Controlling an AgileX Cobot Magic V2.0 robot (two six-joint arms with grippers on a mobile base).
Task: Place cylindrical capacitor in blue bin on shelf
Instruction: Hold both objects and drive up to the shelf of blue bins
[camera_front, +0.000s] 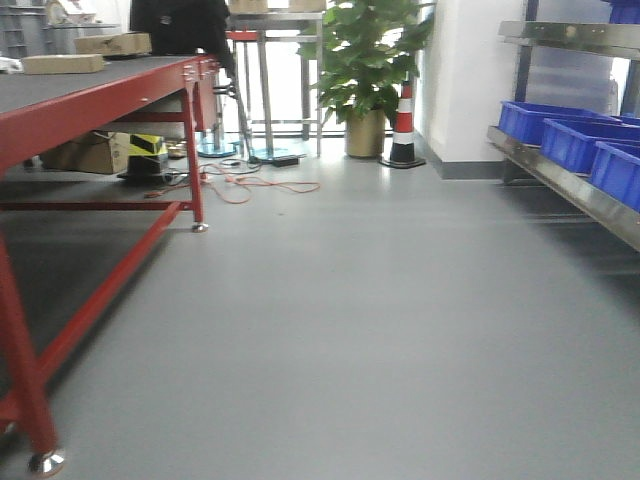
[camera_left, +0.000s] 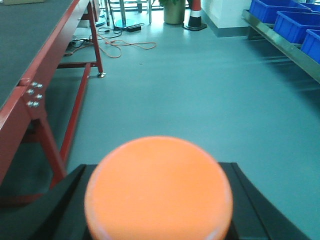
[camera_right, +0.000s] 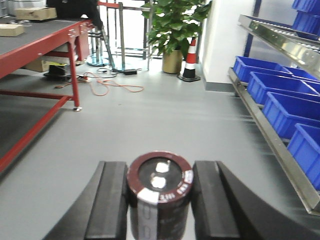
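Right wrist-mounted view: right hand (camera_right: 160, 175) clamps the cylindrical capacitor (camera_right: 159, 197) upright. The shelf's (camera_right: 280, 41) blue bins (camera_right: 292, 107) lie ahead-right, nearer this arm. Left hand (camera_left: 157, 175) grips an orange disc (camera_left: 158, 192).

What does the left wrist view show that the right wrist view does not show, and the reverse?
Only the left wrist view: an orange disc held in the left gripper. Only the right wrist view: the cylindrical capacitor, upright in the right gripper, and the shelf's upper roller tier. Both: the red-framed table, an orange cable on the floor, the striped cone and blue bins.
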